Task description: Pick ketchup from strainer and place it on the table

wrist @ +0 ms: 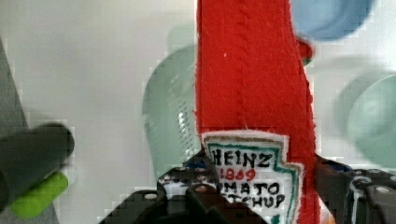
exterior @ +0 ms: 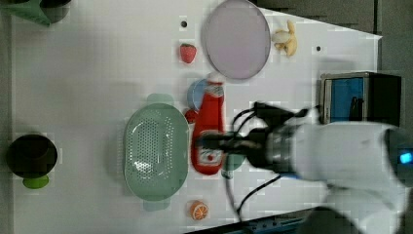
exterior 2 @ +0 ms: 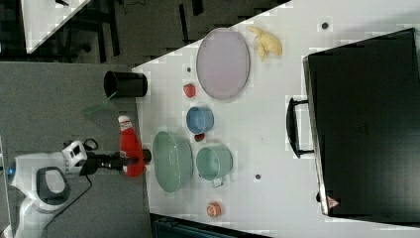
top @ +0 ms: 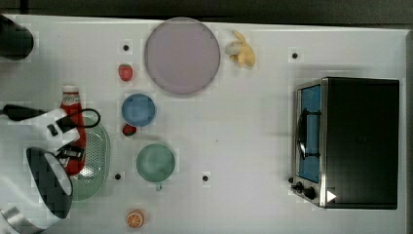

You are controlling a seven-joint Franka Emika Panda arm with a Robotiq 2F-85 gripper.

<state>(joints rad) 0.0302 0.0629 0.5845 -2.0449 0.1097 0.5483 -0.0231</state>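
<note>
I see my gripper (exterior: pixel 214 143) with its jaws clamped on the ketchup bottle (exterior: pixel 209 124) at its label end. The bottle seems lifted clear of the strainer (exterior: pixel 155 151), which sits near the desk (exterior: pixel 87 83) edge, just beside a green cup (top: pixel 155 163).

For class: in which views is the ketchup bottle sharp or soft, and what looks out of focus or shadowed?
Wrist view: the ketchup fills the middle, its label lettering readable, while the strainer and blue bowl behind are blurred. Left view: the gripper clamps the bottle's lower body and the arm's edges are smeared. Top view: flat light, with a soft shadow beside the toaster oven.
</note>
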